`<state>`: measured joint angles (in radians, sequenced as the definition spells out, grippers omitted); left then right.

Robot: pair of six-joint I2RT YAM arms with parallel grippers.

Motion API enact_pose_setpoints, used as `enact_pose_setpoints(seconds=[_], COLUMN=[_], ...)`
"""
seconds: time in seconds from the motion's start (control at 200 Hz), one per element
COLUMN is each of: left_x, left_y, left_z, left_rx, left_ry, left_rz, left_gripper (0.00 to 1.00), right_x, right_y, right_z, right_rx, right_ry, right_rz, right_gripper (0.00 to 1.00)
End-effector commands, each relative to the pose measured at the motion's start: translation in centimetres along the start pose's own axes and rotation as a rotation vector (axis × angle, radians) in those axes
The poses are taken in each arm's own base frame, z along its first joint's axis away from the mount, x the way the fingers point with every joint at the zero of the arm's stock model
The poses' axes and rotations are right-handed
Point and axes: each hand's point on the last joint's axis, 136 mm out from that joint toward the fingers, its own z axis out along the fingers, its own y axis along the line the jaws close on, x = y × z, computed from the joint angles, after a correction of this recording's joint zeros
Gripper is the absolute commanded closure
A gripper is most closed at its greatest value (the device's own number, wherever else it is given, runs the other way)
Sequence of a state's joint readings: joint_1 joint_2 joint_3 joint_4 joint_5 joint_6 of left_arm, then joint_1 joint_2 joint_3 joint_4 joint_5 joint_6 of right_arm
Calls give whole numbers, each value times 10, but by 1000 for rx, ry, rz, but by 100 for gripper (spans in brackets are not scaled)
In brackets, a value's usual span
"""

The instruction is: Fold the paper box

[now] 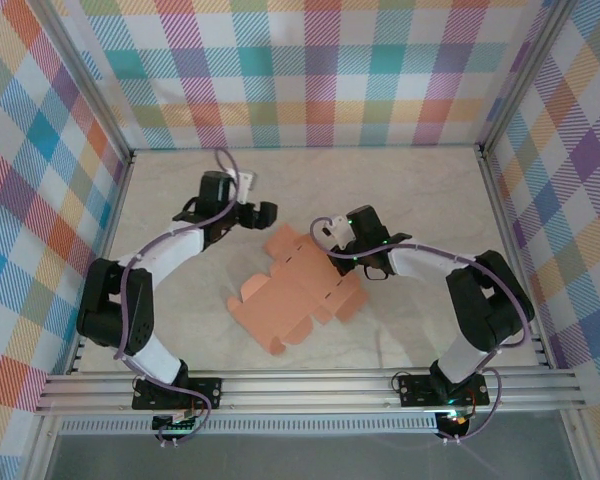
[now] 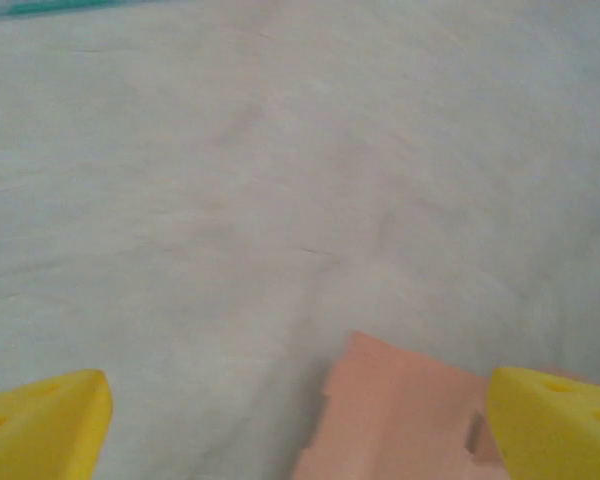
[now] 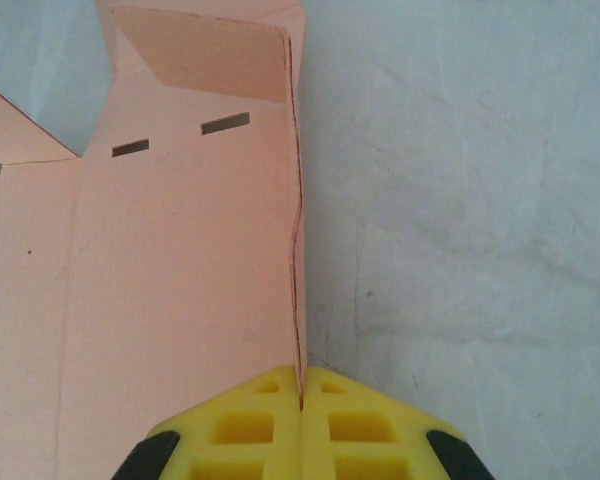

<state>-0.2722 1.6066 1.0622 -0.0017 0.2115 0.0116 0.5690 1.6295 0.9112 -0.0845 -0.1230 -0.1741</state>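
The paper box (image 1: 290,290) is a flat salmon-orange die-cut sheet with tabs and slots, lying mid-table. My right gripper (image 1: 335,252) is at the sheet's far right edge. In the right wrist view its yellow fingers (image 3: 250,425) are shut (image 3: 301,385) on a side flap of the paper box (image 3: 180,260), which stands upright along its crease. My left gripper (image 1: 268,212) hovers just beyond the sheet's far left corner. In the left wrist view its jaws are wide open (image 2: 300,420), with a corner of the paper box (image 2: 400,410) below and between the yellow fingertips (image 2: 50,415), not touching them.
The beige tabletop (image 1: 400,180) is enclosed by plaid walls (image 1: 310,70) at the back and on both sides. An aluminium rail (image 1: 310,390) runs along the near edge, where both arm bases are bolted.
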Motion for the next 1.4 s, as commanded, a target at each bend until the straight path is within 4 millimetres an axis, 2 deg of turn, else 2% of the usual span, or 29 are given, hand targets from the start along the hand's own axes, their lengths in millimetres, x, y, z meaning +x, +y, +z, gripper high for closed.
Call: enact_pose_setpoints(seconds=[0.0,0.235,0.34,0.44,0.725,0.865,0.97,1.095,1.255,1.395], left_x=[5,17,24,29,44,48,52,54,54,49], left_y=[31,66,88,100,111,117,116,110,89,65], left_z=[-4,3,1,1,12,19,27,37,54,59], left_rx=[-82,-157,-244,-273,-280,-283,-262,-214,-63,34], left_ry=[-23,11,13,19,70,84,100,127,172,194], left_rz=[-170,-305,-356,-396,-473,-510,-536,-548,-529,-465], left_gripper=[0,0,0,0,0,0,3,12,28,32], right_x=[-27,-38,-43,-51,-81,-84,-84,-86,-85,-82], right_y=[-1,2,7,9,15,19,24,27,29,29], right_z=[-11,-18,-20,-22,-36,-37,-37,-38,-37,-31], right_rx=[72,195,262,341,594,650,648,655,642,639], right_ry=[-78,-84,-103,-119,-245,-263,-281,-293,-291,-276], right_rz=[-152,-394,-542,-640,-870,-947,-962,-976,-971,-988], right_gripper=[100,100,100,100,100,100,100,100,100,100])
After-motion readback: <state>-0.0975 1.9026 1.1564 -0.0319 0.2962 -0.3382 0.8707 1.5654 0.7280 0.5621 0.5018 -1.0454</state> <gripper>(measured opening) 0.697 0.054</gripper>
